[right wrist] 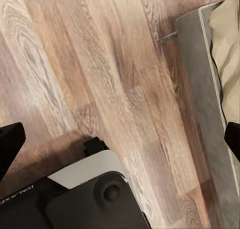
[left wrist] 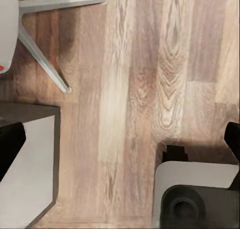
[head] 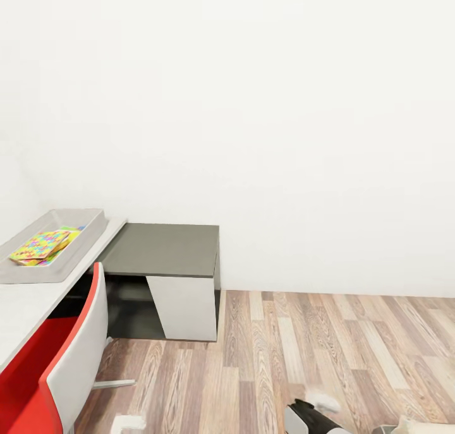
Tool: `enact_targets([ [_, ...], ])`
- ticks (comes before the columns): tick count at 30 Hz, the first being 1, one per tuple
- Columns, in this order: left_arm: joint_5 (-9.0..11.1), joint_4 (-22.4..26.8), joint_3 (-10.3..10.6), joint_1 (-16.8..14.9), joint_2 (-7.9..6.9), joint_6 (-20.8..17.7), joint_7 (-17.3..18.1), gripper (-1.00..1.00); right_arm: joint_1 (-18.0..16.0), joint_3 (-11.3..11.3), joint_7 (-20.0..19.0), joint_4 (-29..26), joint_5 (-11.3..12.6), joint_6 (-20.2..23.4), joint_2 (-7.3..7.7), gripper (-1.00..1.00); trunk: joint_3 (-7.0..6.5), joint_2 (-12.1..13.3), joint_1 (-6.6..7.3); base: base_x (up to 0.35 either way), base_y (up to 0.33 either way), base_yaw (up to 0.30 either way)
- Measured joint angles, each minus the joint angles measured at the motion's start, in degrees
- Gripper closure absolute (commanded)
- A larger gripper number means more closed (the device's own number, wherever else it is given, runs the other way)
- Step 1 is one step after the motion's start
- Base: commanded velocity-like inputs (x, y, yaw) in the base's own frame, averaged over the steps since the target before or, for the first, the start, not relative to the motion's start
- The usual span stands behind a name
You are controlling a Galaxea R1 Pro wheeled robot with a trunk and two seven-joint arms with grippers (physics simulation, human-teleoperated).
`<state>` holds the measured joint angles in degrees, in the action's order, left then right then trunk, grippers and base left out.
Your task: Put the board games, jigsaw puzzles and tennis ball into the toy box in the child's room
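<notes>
Wood floor (right wrist: 75,64); robot base (right wrist: 75,199) reads "GALA"

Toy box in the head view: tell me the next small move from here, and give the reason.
Probably turn the base toward the bed, whose edge shows by the right wrist. The toy box on the table already holds the jigsaw puzzles, both grippers look open and empty, and no board game lies within reach.
</notes>
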<state>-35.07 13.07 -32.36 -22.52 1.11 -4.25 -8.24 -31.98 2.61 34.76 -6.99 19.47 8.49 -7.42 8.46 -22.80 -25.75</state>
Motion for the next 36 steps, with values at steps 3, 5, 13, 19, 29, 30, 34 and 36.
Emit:
enact_targets([
  [3,-0.1,-3.2,0.1,0.8,0.03,0.2,-0.1,-1.00,3.0,-0.1,0.0,1.0,0.2,-5.2,0.07,-1.00,0.00,0.0,0.00,0.000,0.000,0.000],
  [5,-0.3,-5.4,0.3,1.9,0.05,0.4,0.0,-1.00,5.9,-0.1,0.0,1.4,0.2,-9.5,0.19,-1.00,0.00,0.0,0.00,0.000,0.000,0.000],
  [13,-0.4,-8.3,0.8,6.8,-0.48,6.3,0.2,-1.00,12.9,-0.2,0.2,2.3,0.0,-24.5,0.71,-1.00,0.01,0.0,0.00,0.000,0.000,0.000],
  [19,-0.3,-8.4,0.8,9.2,-0.80,7.0,0.1,-1.00,16.1,-0.2,0.1,2.3,-0.3,-26.1,1.35,-1.00,0.00,0.0,0.00,0.000,0.000,0.000],
  [29,-0.2,-8.7,0.8,10.1,-0.27,7.2,0.1,-1.00,21.6,-0.2,0.2,2.4,-0.1,-26.4,3.02,-1.00,-0.01,0.0,0.00,0.000,0.000,0.000],
  [30,-0.2,-8.7,0.7,10.2,-0.36,7.2,0.1,-1.00,22.0,-0.2,0.2,2.4,0.0,-26.4,3.24,-1.00,0.00,0.0,0.00,0.000,0.000,0.000],
  [34,-0.2,-8.7,0.7,10.2,-0.60,7.2,0.1,-1.00,23.0,-0.1,0.2,3.3,0.1,-26.4,3.55,-1.00,-0.01,0.0,0.00,0.000,0.000,0.000],
  [36,-0.2,-8.7,0.7,10.2,-0.64,7.2,0.1,-1.00,23.1,0.0,0.2,3.8,0.1,-26.4,3.60,-1.00,-0.01,0.0,0.00,0.000,0.000,0.000],
])
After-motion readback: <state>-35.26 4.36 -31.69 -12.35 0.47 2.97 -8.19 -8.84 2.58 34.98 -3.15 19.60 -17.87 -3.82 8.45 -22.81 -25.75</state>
